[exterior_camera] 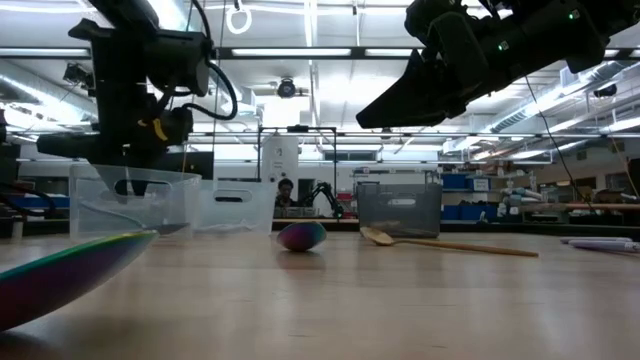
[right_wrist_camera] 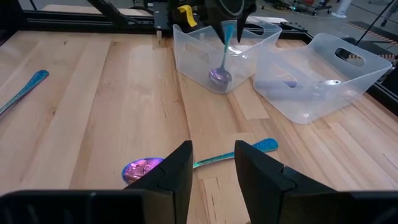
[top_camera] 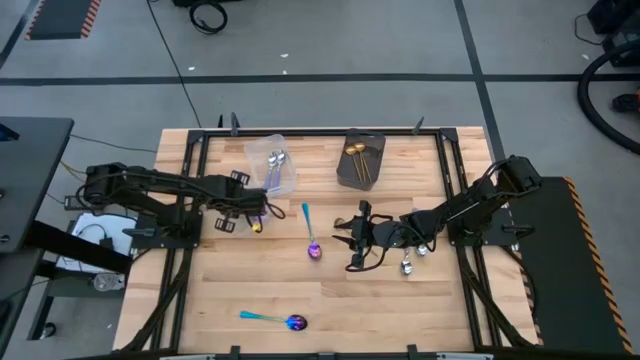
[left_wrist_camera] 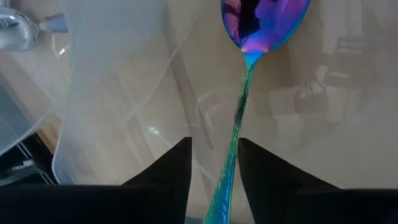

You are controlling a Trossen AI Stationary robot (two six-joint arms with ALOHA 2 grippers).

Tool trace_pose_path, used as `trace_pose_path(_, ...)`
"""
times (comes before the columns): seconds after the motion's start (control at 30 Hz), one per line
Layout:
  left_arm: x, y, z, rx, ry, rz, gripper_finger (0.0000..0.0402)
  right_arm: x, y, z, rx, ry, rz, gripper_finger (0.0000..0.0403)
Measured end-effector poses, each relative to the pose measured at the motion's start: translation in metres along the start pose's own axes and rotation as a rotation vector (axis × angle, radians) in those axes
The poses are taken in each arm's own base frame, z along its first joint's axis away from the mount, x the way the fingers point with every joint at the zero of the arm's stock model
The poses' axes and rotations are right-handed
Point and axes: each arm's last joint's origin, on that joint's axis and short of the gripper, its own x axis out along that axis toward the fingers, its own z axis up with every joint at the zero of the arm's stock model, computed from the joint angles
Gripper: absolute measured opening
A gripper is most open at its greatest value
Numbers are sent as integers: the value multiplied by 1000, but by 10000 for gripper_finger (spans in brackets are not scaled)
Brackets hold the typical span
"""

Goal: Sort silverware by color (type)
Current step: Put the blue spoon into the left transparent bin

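The left gripper (left_wrist_camera: 214, 163) hangs over a small clear plastic tub (right_wrist_camera: 214, 53), and its two dark fingers (left_wrist_camera: 171, 171) stand a little apart. Between them runs the teal handle of a shiny purple-blue spoon (left_wrist_camera: 258, 25). Its bowl points down into this tub and looks very near the bottom. It is hard to tell if the fingers are touching the handle.

To do this step well, the gripper should open wide and go straight up, so the spoon drops inside and does not catch.

The right gripper (right_wrist_camera: 212, 165) waits with its fingers apart, away from the tub. Just beside it lies another purple-blue spoon with a teal handle (right_wrist_camera: 186, 163).
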Motion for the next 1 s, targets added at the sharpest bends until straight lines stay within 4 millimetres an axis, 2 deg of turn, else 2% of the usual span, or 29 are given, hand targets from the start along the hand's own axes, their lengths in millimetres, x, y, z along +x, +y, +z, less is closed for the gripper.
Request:
trace_pose_path(0.23, -16, 7, 4, -77, -14, -22, 143, 0, 0, 0, 0, 0, 0, 129)
trace_pose_path(0.4, -36, 14, 15, -133, -89, -32, 143, 0, 0, 0, -2, 4, 1, 129)
trace_pose_path(0.6, -61, 11, 28, -152, -196, -13, 143, 0, 0, -1, -5, 7, 0, 129)
trace_pose_path(0.73, -75, 0, 37, -173, -269, -11, 143, 0, 0, -2, -10, 17, -1, 129)
trace_pose_path(1.0, -96, -38, 53, -168, -454, -44, 143, 0, 0, -2, -11, 18, -2, 129)
